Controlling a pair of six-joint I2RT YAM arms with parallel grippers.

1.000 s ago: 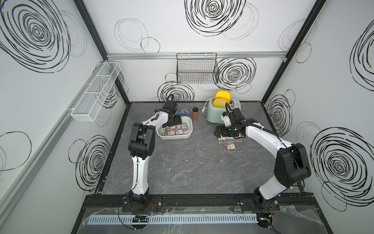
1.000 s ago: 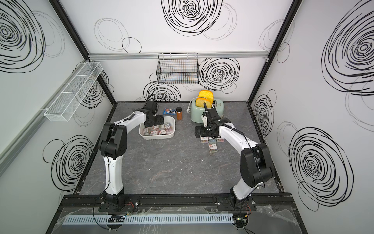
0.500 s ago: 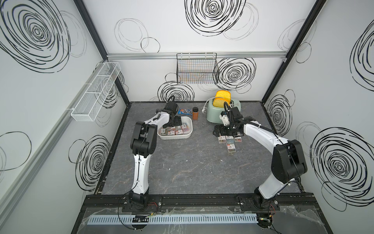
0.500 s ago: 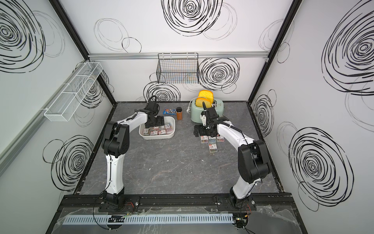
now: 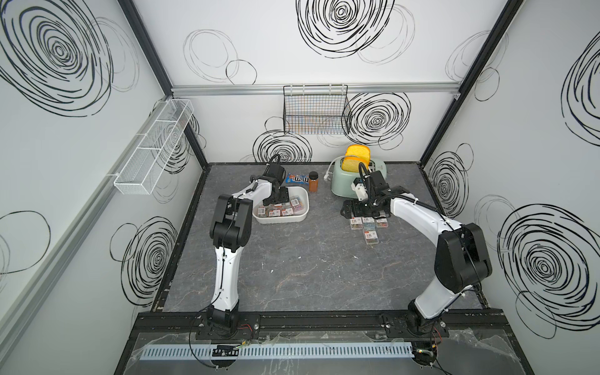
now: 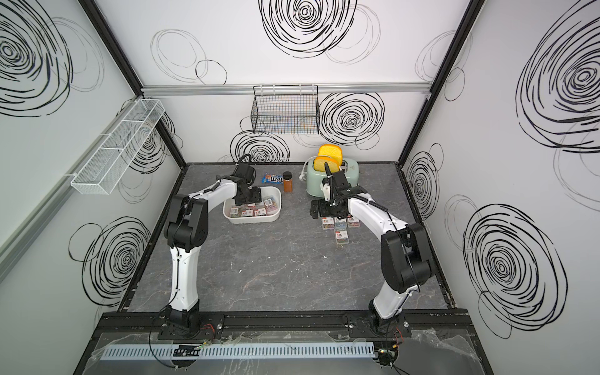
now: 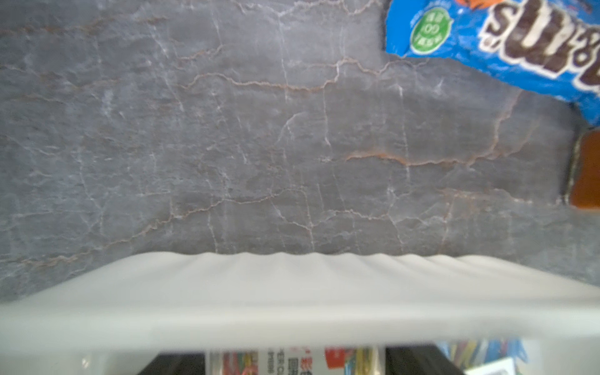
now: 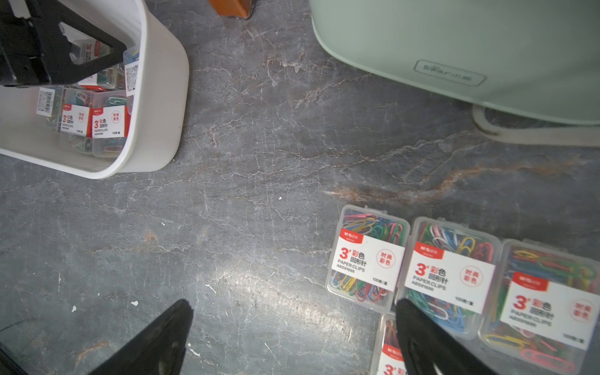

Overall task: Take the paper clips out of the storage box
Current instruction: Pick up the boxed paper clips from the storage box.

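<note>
Found left gripper down in box, astride one case of clips to lift it; could not tell whether clamped. Saw right gripper wide open over table, probably parked beside cases already out.

Walls: white panels carried black scribbled spirals.
Surface: a dark grey slab showed pale, rusty veins.
Rack: a white mesh rack hung on a side wall.
Basket: a black wire basket hung from the back rail.
</note>
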